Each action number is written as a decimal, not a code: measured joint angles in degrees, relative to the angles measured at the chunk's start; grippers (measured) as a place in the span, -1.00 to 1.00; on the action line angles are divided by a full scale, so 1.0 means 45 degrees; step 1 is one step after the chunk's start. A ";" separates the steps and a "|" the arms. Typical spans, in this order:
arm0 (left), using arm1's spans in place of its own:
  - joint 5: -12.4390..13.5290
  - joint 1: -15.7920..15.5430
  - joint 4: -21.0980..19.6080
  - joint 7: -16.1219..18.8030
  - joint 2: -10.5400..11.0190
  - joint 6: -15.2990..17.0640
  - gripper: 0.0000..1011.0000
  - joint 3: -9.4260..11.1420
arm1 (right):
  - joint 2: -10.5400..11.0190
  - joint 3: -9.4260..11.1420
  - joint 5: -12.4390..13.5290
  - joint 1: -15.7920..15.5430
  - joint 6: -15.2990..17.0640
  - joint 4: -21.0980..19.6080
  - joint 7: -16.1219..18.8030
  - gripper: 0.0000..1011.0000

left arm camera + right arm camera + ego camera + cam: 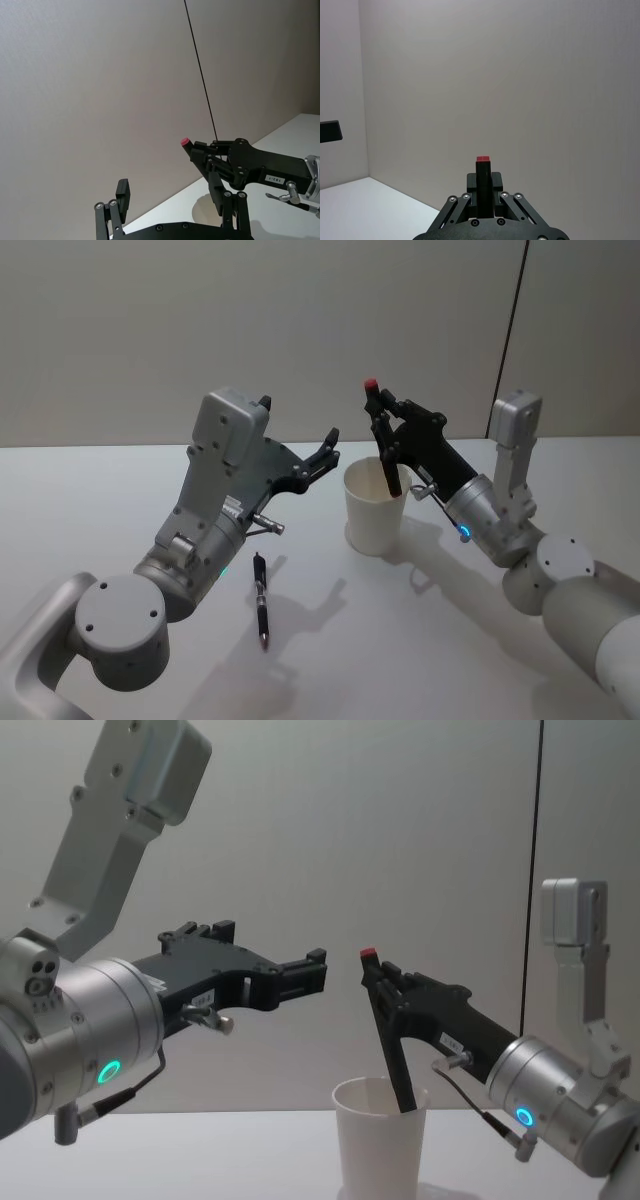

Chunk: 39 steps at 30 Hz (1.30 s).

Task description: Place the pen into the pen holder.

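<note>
My right gripper (385, 430) is shut on a black pen (388, 455) with a red top and holds it nearly upright over the pen holder (375, 510), a white paper cup. The pen's lower end dips inside the cup's rim, as the chest view shows with the pen (392, 1050) in the cup (378, 1145). In the right wrist view the pen (482, 175) stands between the shut fingers. My left gripper (297, 422) hovers open and holds nothing, left of the cup and above the table. The left wrist view looks across at the pen's red top (185, 141).
A second black pen (261, 600) lies flat on the white table (100, 510), in front of the left arm and left of the cup. A plain grey wall stands behind the table.
</note>
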 joint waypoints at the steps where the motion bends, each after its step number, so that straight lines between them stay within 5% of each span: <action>1: 0.0000 0.0001 0.0000 0.0000 0.0000 0.0000 0.99 0.0000 | -0.0007 0.0013 0.0002 0.0008 -0.0020 0.0037 0.0009 -0.69; 9: 0.0000 0.0000 0.0000 0.0001 0.0000 0.0000 0.99 0.0000 | -0.0037 0.0117 -0.0004 0.0084 -0.0137 0.0297 0.0102 -0.46; 29: 0.0000 0.0000 0.0000 0.0001 0.0000 0.0000 0.99 0.0000 | 0.0039 0.0428 -0.0147 0.0218 -0.0194 0.0550 0.0234 0.84; 39: 0.0000 0.0000 0.0000 0.0001 0.0000 0.0000 0.99 0.0000 | 0.0191 0.0623 -0.0263 0.0284 0.0016 0.0490 0.0279 0.98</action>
